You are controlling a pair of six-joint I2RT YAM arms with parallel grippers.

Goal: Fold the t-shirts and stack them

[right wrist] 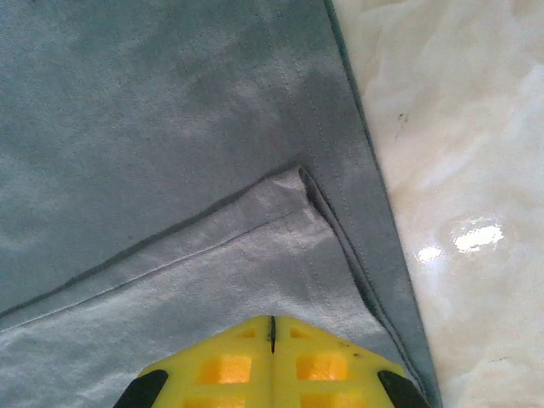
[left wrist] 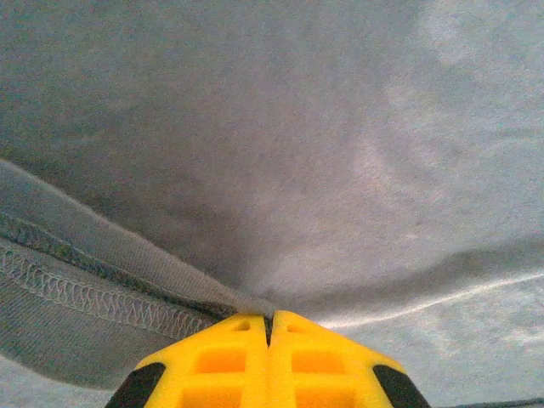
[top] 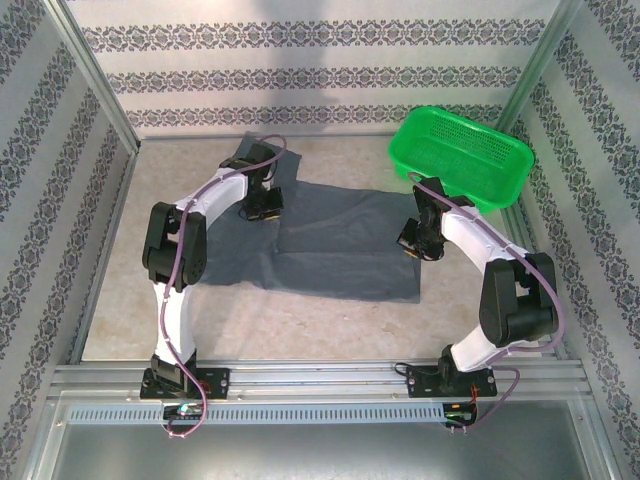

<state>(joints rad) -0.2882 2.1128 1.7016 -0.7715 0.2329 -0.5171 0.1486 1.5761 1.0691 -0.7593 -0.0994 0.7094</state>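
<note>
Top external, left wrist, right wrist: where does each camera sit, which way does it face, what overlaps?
Top external: above and behind the bases, looking down at the table; both arms, left gripper, right gripper, t-shirt, green basket.
Left wrist: on that wrist, looking along shut yellow fingers, cloth pinched at their tips, beside a stitched hem.
Right wrist: on that wrist, looking down past shut fingers at a folded shirt layer and bare table.
Shared: all three show the same t-shirt.

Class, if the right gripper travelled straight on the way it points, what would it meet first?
The grey t-shirt: its folded-over layer lies directly ahead of the right gripper and its shut tips. Depth is unclear, so they may already touch it.
</note>
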